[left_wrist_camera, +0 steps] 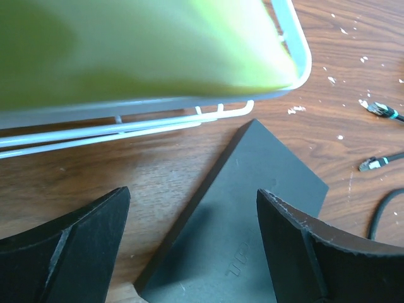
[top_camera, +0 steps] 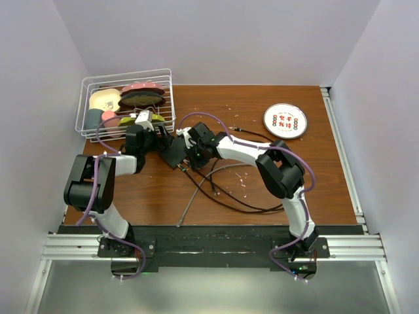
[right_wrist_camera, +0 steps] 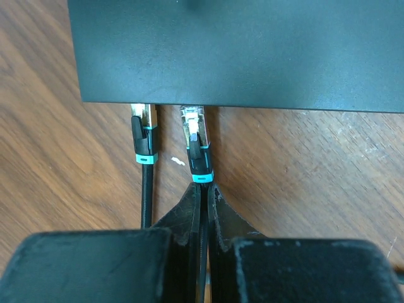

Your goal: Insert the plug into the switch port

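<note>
The switch is a flat matte-black box (top_camera: pixel 173 152) (left_wrist_camera: pixel 252 202) (right_wrist_camera: pixel 240 50) on the wooden table. Its ports sit on the near long edge in the right wrist view, hidden under the lid. My right gripper (right_wrist_camera: pixel 203 189) (top_camera: pixel 191 154) is shut on a black cable just behind the plug (right_wrist_camera: pixel 197 148). The plug's clear tip meets that edge; how deep it sits is hidden. A second plug (right_wrist_camera: pixel 144 136) stands at the same edge to its left. My left gripper (left_wrist_camera: pixel 192 246) (top_camera: pixel 159 140) is open over the box's other side, one finger (left_wrist_camera: pixel 315 252) above its top.
A white wire basket (top_camera: pixel 124 104) (left_wrist_camera: pixel 189 120) with dishes stands close behind the box, a green item (left_wrist_camera: pixel 126 44) inside. A round white disc (top_camera: pixel 285 120) lies at the back right. Black cables (top_camera: pixel 222 190) loop across the table's middle; two loose plugs (left_wrist_camera: pixel 382 110) (left_wrist_camera: pixel 372 164) lie beyond the box.
</note>
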### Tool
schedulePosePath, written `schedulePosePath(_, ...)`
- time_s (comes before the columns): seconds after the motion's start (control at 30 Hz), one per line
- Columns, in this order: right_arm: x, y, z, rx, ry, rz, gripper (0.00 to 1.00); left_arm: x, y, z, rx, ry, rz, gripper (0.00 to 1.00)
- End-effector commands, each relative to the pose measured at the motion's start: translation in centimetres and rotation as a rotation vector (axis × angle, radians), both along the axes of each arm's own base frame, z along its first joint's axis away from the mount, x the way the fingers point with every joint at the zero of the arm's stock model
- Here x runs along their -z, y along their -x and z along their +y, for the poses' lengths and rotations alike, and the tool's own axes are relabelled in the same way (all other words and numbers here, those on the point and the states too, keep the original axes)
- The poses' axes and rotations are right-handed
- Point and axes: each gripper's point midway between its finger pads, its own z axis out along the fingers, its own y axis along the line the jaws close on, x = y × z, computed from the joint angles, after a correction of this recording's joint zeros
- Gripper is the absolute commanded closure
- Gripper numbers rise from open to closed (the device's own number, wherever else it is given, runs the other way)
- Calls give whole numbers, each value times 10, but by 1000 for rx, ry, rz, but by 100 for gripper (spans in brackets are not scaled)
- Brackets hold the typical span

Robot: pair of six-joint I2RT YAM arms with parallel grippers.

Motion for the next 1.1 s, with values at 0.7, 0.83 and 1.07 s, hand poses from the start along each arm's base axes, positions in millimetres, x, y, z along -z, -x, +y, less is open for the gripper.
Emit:
schedulePosePath(0.7, 3, 4, 7, 88, -1, 113, 100, 17, -1, -25, 122, 49, 43, 20)
schedulePosePath(0.83, 0, 2, 8, 100, -5, 106, 100, 23, 0, -32, 149, 37, 69, 21)
schedulePosePath(1.07, -1, -4, 13, 120, -27, 101, 100, 35, 3, -39, 170, 11, 127, 23)
